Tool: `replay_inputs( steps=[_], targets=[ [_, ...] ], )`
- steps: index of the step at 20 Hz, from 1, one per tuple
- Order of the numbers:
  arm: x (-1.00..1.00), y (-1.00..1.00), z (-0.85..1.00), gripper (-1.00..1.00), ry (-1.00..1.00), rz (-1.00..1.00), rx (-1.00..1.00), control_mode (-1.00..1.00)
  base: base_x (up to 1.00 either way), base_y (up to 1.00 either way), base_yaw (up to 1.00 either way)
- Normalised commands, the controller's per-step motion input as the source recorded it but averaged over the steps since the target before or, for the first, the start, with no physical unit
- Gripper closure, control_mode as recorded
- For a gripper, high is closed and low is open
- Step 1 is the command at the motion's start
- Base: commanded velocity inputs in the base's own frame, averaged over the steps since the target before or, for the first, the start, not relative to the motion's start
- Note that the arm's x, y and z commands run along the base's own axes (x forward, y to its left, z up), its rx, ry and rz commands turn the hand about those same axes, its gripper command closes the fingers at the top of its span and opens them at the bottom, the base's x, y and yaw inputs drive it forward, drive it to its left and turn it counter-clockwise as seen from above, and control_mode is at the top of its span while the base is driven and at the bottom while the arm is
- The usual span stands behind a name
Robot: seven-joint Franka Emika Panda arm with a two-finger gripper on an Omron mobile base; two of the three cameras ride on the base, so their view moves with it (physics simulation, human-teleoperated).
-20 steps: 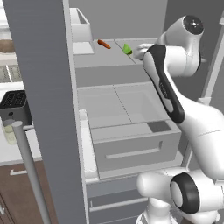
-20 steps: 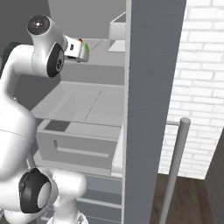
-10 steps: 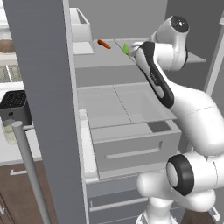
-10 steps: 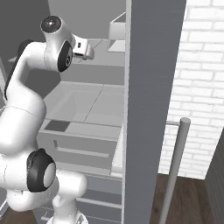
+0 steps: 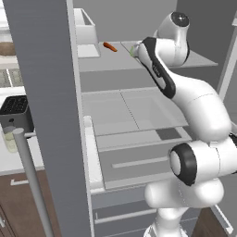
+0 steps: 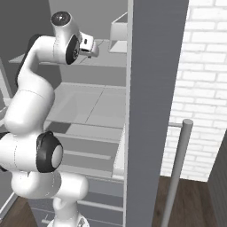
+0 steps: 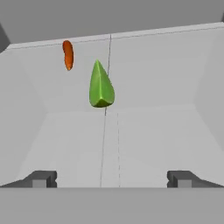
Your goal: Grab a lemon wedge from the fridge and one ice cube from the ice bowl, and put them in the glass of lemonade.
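Note:
The fridge stands open, its door at the left of the left base view. In the hand view, the yellow-green lemon wedge lies on the upper shelf, ahead of my gripper and slightly left of centre. The gripper is open, its fingertips wide apart with nothing between them. In the right base view the gripper reaches over that shelf. The glass of lemonade stands on the counter beside the door handle. A brown rim at the far left looks like the ice bowl; the ice cube is hidden.
A thin orange-red stick lies on the shelf just left of and beyond the wedge. A white box sits at the shelf's back left. Drawers lie below. A black toaster stands on the counter behind the door handle.
The arm has swung further in over the upper shelf, and in the left base view the hand now covers most of the wedge. The jaws have stayed open.

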Motion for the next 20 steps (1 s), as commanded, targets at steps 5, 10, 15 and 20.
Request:
replay_inputs(
  steps=[5, 10, 15, 20],
  targets=[
    [0.32, 0.17, -0.18, -1.0, 0.0, 0.0, 0.0, -1.0, 0.0, 0.0, 0.0],
    [0.32, 0.17, -0.15, -1.0, 0.0, 0.0, 0.0, -1.0, 0.0, 0.0, 0.0],
    [0.4, 0.05, -0.02, -1.0, 0.0, 0.0, 0.0, -1.0, 0.0, 0.0, 0.0],
    [0.43, 0.0, 0.0, -1.0, 0.0, 0.0, 0.0, -1.0, 0.0, 0.0, 0.0]
  ],
)
